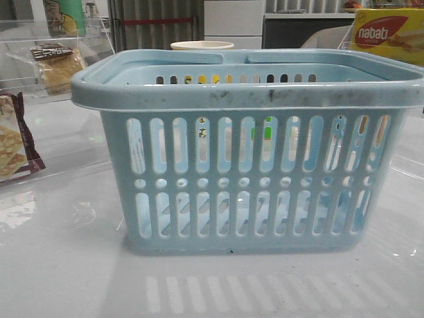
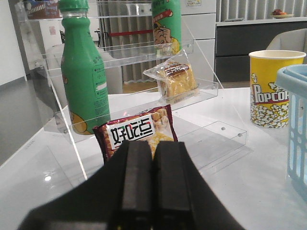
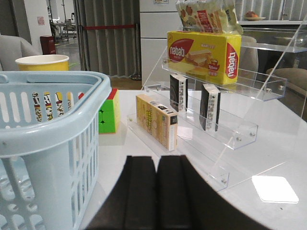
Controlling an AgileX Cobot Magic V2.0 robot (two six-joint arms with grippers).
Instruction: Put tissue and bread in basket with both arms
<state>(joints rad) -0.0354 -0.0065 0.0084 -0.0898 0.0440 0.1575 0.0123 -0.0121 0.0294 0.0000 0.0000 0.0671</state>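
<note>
Hidden or cut off: From the front I see neither arm; the light blue slotted plastic basket (image 1: 248,156) fills most of that view and blocks what stands behind it. Only the rim of a cream paper cup (image 1: 202,46) shows above it.
Left end effector (image 2: 152,158): My left wrist view shows its two black fingers pressed together, nothing between them.
Right end effector (image 3: 156,172): Its black fingers likewise meet, holding nothing.
Bread: The small clear packet of golden-brown bread with a dark label strip (image 2: 176,79) leans on the middle step of a clear acrylic tiered shelf (image 2: 144,103), long axis tilted off upright, label end uppermost. In the front view it appears at far left, behind the basket's corner.
Tissue: Two nearly black rectangular packs (image 3: 209,107) stand upright, long axis vertical, on the middle step of a second clear acrylic shelf (image 3: 249,129); I cannot tell from here which is the tissue.
Basket contents: Through the slots I make out no item inside; the floor is only partly visible.
Basket position: Upright on the glossy white desk (image 1: 66,265), long side toward the front camera.
Neighbours: A green plastic bottle (image 2: 84,72), a maroon-edged snack packet (image 2: 136,134), a yellow popcorn cup (image 2: 271,88), a yellow wafer box (image 3: 204,55).
</note>
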